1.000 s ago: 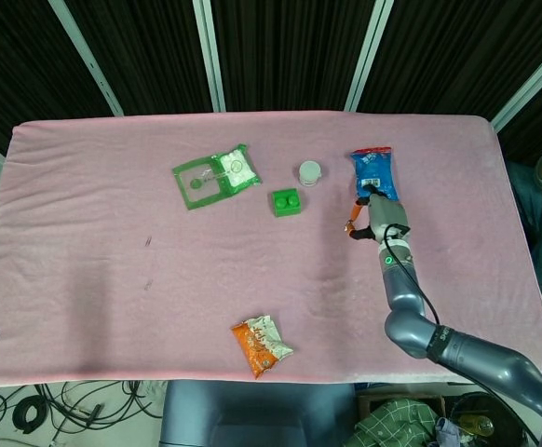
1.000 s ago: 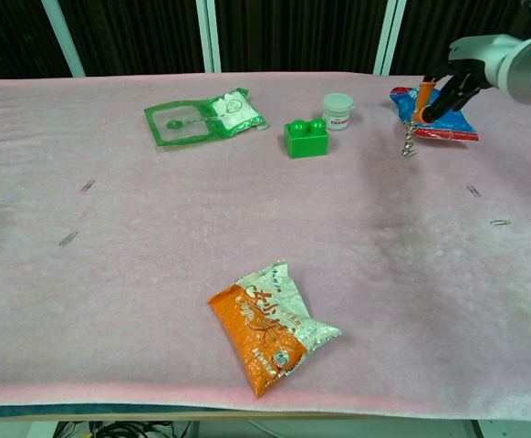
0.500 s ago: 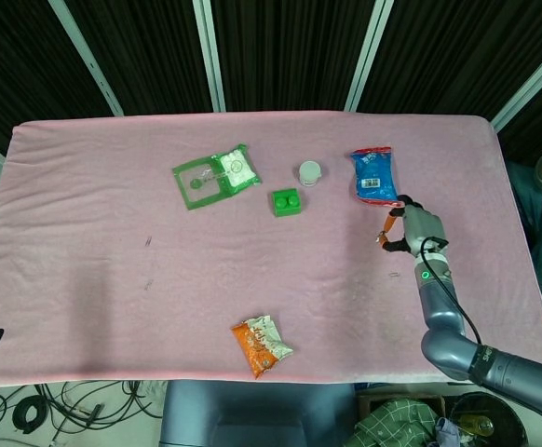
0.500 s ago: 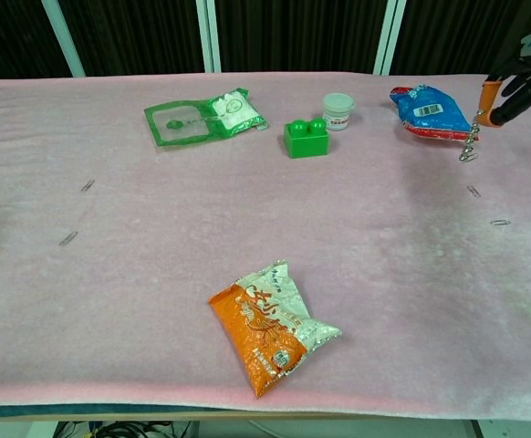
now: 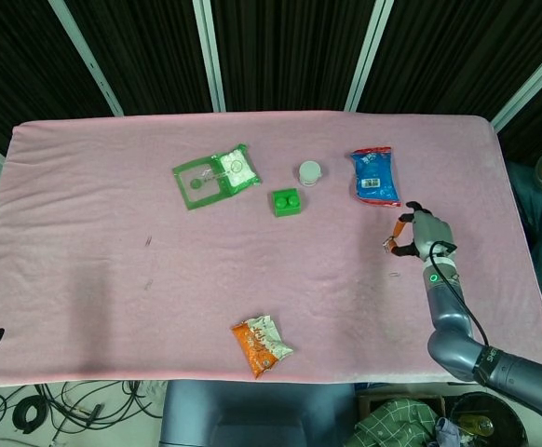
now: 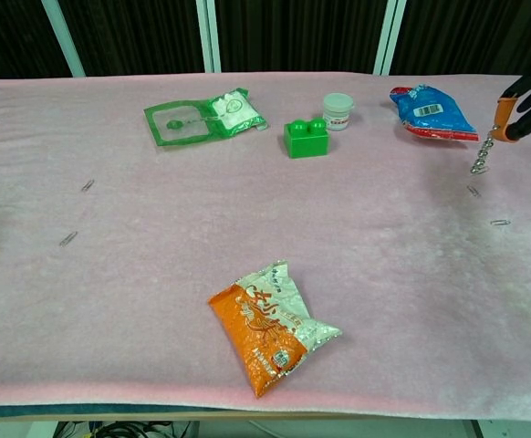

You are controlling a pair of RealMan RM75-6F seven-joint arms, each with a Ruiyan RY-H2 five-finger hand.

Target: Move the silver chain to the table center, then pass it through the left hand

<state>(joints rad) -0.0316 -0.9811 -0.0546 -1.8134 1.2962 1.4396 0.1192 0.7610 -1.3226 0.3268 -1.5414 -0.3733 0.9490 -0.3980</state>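
A pink cloth covers the tabletop (image 5: 85,223), dark curtains (image 5: 280,47) behind. The right hand (image 5: 422,233) pinches the dangling silver chain (image 6: 481,161) at right.

Wide bare cloth (image 6: 156,255) across mid table w/ only the orange packet (image 6: 270,328) near the front edge, while far side is crowded: green pouch (image 6: 202,117), green block (image 6: 306,138), white cup (image 6: 338,110), blue packet (image 6: 430,111) far right, clips (image 6: 486,206) near right edge.
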